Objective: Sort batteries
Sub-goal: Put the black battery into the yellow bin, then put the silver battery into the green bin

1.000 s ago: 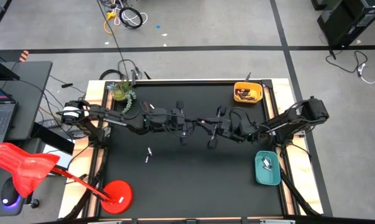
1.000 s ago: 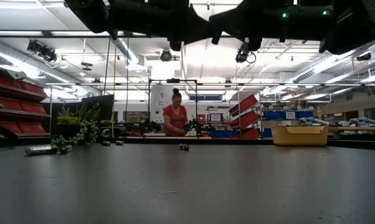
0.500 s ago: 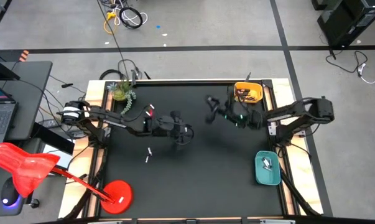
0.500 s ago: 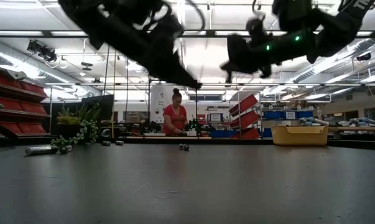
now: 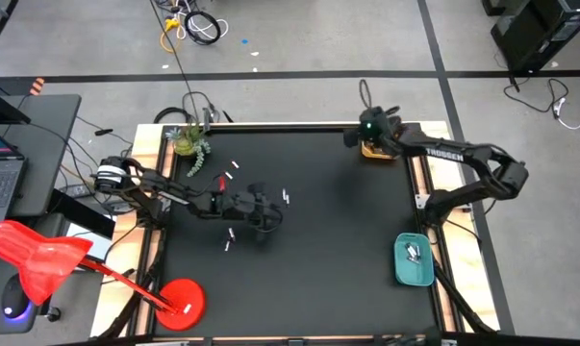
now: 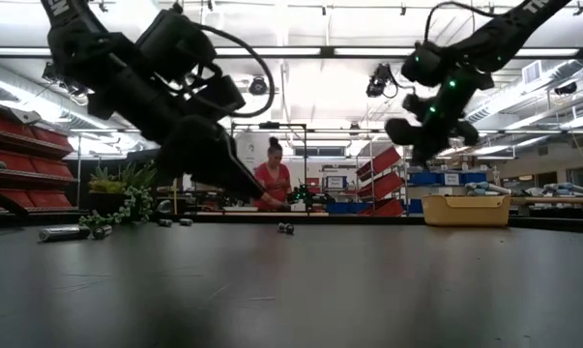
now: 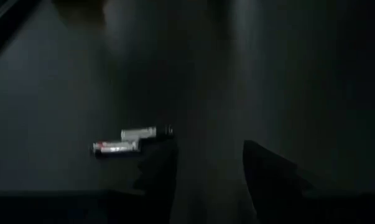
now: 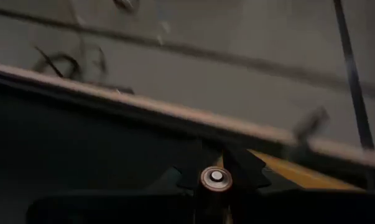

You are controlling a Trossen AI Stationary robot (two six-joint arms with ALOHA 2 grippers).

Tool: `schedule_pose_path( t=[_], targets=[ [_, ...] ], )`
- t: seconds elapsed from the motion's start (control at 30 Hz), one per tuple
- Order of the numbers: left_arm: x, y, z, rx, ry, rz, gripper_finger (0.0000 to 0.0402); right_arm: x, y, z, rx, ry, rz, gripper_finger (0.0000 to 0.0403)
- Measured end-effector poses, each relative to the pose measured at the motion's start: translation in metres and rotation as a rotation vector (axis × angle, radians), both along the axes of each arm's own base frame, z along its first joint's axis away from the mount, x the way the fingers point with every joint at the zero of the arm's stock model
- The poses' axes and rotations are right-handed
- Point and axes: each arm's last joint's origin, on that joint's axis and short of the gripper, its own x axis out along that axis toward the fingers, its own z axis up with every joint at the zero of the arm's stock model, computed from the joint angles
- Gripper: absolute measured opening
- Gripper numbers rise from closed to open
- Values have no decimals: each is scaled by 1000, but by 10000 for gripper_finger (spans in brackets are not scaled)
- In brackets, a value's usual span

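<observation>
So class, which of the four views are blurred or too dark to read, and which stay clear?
Left wrist view: very dark and soft; only two batteries catch light near the left claw. Right wrist view: background smeared, while the battery in the right claw is sharper. Low view: bright ceiling lights turn the arms into silhouettes. High view: evenly lit and clear.

Black worktop [image 5: 318, 250] carried loose batteries [image 5: 229, 239] (scattered left of centre), a yellow tray [image 5: 378, 151], teal tray [image 5: 414, 261], small plant [image 5: 188, 141].

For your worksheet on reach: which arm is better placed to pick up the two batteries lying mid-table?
Left. The left claw hangs right beside the two batteries, fingers apart. The right claw, gripping a battery, is at the yellow tray.
</observation>
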Motion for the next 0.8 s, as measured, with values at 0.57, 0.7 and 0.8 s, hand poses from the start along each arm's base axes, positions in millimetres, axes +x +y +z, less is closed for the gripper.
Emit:
schedule_pose_path(
  t=[0.57, 0.7, 0.8],
  targets=[
    [-22, -17, 23, 35, 41, 44, 181, 5, 19, 3, 56, 110, 180, 167],
    [-43, -20, 39, -28, 93, 85, 181, 41, 61, 13, -88, 71, 360, 157],
    [-57, -20, 40, -104, 175, 120, 181, 70, 93, 11, -135, -29, 515, 149]
  ],
)
